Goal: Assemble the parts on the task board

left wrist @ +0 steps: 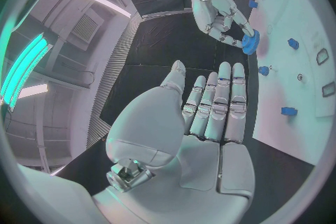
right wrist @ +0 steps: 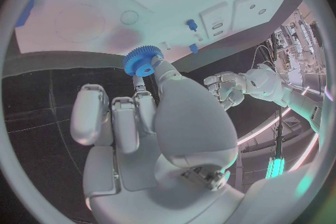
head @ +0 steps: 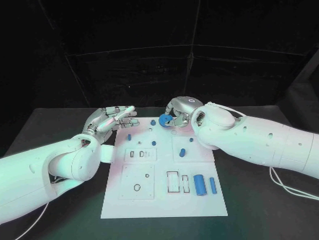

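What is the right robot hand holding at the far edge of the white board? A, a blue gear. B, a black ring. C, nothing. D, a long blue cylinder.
A: the right robot hand pinches a toothed blue gear at the task board's far edge.

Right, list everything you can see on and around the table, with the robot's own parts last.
task board: one, white, middle of the black table.
gear: one, blue, toothed, held over the board's far edge by the right hand.
large cylinder: one, blue, lying on the board's near right part.
slim bar: one, blue, lying just right of the large cylinder.
small parts: several, blue, scattered on the board's far half.
table: one, black, under the board.
left hand: silver, holding nothing, fingers apart, at the board's far left corner.
right hand: silver, pinching the gear.
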Controlling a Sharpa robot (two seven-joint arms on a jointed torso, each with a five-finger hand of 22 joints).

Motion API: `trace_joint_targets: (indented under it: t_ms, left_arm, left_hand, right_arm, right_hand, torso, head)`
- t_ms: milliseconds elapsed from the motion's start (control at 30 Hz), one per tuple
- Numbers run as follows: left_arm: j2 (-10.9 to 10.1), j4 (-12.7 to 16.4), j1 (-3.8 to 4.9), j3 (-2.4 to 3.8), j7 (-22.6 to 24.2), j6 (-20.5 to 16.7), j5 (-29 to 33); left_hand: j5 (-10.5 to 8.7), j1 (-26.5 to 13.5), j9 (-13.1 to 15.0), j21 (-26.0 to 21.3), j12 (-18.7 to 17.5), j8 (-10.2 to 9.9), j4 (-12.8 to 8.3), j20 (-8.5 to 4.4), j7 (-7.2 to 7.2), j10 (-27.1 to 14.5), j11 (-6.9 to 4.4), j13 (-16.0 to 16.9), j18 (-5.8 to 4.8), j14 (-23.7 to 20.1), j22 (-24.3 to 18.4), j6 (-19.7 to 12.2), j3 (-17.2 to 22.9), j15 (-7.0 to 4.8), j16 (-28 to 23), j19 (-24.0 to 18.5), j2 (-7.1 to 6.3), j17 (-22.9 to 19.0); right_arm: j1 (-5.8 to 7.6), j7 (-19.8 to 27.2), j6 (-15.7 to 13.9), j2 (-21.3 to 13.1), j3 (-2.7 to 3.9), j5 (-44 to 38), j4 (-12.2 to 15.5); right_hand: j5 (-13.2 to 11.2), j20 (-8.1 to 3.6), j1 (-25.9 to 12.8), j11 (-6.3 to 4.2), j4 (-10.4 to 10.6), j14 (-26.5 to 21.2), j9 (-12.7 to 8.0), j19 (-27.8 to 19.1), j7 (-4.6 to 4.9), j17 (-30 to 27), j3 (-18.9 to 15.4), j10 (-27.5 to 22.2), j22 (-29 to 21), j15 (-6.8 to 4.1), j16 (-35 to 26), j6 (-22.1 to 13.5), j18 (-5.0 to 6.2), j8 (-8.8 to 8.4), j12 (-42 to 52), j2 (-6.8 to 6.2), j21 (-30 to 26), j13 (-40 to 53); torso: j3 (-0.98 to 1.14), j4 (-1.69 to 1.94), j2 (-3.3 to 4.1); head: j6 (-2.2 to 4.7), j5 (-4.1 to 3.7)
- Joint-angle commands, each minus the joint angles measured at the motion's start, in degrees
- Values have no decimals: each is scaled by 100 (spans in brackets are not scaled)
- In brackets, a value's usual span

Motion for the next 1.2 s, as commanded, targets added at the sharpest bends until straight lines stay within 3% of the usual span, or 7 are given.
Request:
trace_joint_targets:
  t_ms: [33, 433, 667, 733, 933, 1200]
  left_arm:
    - [17, -8, 9, 6, 76, 55, -32]
    - [63, -73, 10, 6, 76, 52, -32]
    - [110, -63, 10, 7, 73, 56, -32]
    - [119, -63, 10, 7, 74, 54, -32]
    - [124, -75, 11, 7, 73, 42, -32]
    - [148, -83, 11, 8, 77, 61, -32]
  left_hand:
    - [29, 9, -6, -38, -37, -28, -21, 13, 42, -45, -9, -7, 69, -32, -7, -46, 2, 27, -19, 34, 28, 7]
    - [29, 9, -6, -38, -37, -28, -21, 13, 42, -45, -9, -7, 69, -32, -7, -46, 2, 27, -19, 34, 28, 7]
    - [29, 5, -5, -42, -37, -28, -23, 13, 43, -44, -9, -6, 69, -31, -6, -44, 4, 27, -21, 35, 31, 8]
    - [29, 5, -5, -42, -37, -28, -23, 13, 43, -44, -9, -6, 69, -31, -6, -44, 4, 27, -21, 35, 31, 8]
    - [29, 0, -5, -44, -37, -28, -21, 14, 44, -44, -8, -6, 69, -32, -6, -44, 4, 27, -23, 35, 33, 9]
    - [29, 0, -5, -44, -37, -28, -21, 14, 44, -44, -8, -6, 69, -32, -6, -44, 4, 27, -23, 35, 33, 9]
  right_arm:
    - [12, -24, -94, 151, 6, -159, -63]
    - [-22, -18, 235, 675, 3, -186, -433]
    - [-45, -35, 507, 816, 3, -221, -548]
    - [-53, -34, 548, 848, 2, -227, -574]
    - [-67, -25, 604, 904, 1, -234, -620]
    - [-82, -107, 674, 982, -3, -236, -721]
  right_hand:
    - [-18, -38, -15, -45, -10, 457, 3, 7, -100, 848, 41, 1, 10, -31, 24, 100, -87, -1, -37, 20, 28, 229]
    - [-45, -36, -33, -35, -19, 456, -17, 8, -87, 843, 87, -6, 15, -26, 21, 72, -88, -31, -52, 0, 30, 221]
    - [-72, -30, -68, -22, -18, 452, -34, 6, -72, 824, 120, -22, 13, -16, 11, 45, -88, -62, -80, -23, 30, 200]
    - [-74, -29, -72, -20, -18, 451, -36, 5, -70, 822, 123, -25, 13, -15, 10, 42, -88, -65, -85, -26, 29, 196]
    - [-91, -21, -103, -8, -19, 450, -52, 5, -55, 817, 154, -34, 19, -5, 6, 10, -90, -100, -100, -48, 31, 187]
    - [-393, 29, -302, 57, 24, 452, -87, 0, 15, 825, 173, -55, 23, 50, 8, -186, -91, -291, -159, -152, 33, 150]
  torso:
    - [-7, 7, 1]
    - [-3, -14, 1]
    - [-8, -9, 1]
    - [0, -26, 1]
    - [10, -19, 1]
    - [2, -12, 2]
  head:
    - [-19, 21]
    - [-66, 119]
    - [-86, 122]
    - [-90, 152]
    - [-111, 169]
    - [-119, 181]
